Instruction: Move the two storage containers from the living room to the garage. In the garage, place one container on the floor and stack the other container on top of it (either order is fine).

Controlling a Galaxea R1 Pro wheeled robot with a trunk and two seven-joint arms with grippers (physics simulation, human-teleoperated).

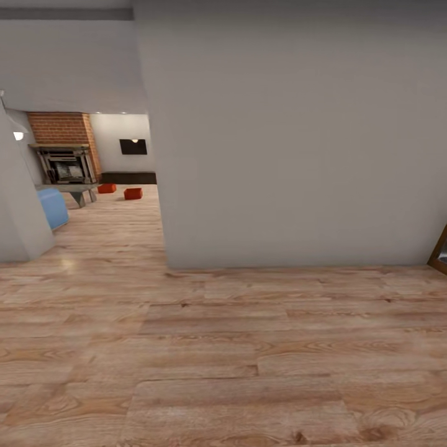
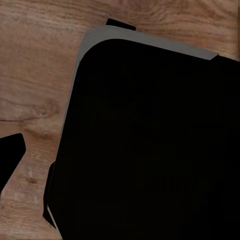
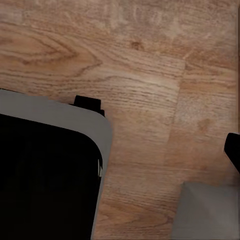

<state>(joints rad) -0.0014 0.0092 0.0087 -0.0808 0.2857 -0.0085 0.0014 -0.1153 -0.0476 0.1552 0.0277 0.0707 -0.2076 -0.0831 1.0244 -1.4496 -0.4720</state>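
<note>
Left gripper: can't tell its state. Left wrist view has a black finger tip (image 2: pixel 11 152) at the frame edge over plank floor, no clear look at both fingers.
Right gripper: can't tell either. Right wrist view has one dark tip (image 3: pixel 234 150) at the frame edge, nothing between fingers to judge.
Robot body: large black panel with grey rounded rim (image 2: pixel 150 140) in the left wrist view; same kind of black panel with grey rim (image 3: pixel 45 170) in the right wrist view, both above the wood.
Storage containers: both on the living room floor, far off through the opening at head view left. One (image 1: pixel 133 194) sits out on the planks, the other (image 1: pixel 107 188) further back, near the table. Well apart from the robot, small in frame, not touching each other.
Living room: brick fireplace (image 1: pixel 64 149), blue sofa (image 1: pixel 53 208) at the left edge, low table (image 1: pixel 71 189) in front of the fireplace, dark wall TV (image 1: pixel 133 146).
Wall: big plain grey wall (image 1: pixel 298 136) straight ahead.
Floor here: light wood planks (image 1: pixel 223 354).
Right edge: sliver of a wooden frame (image 1: pixel 439 251), can't tell what it belongs to.
</note>
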